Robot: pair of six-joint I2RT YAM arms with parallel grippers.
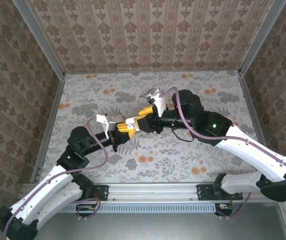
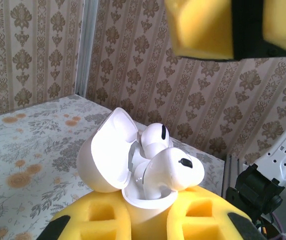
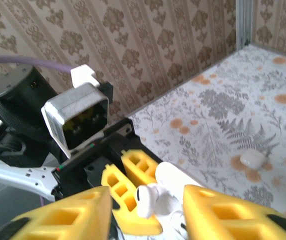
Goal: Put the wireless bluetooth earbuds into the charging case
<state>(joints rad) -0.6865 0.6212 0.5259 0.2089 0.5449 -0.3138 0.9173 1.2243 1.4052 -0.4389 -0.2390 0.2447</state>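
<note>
Mid-table: left tool clamps case; right tool parted.

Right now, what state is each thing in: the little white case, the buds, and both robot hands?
charging case, lid open, held upright
back earbud, looks seated in its slot
front earbud, tilted on top, not fully in
left hand, shut on the charging case
right hand, open, fingers apart over the case
small white item, lying loose on the table
</note>
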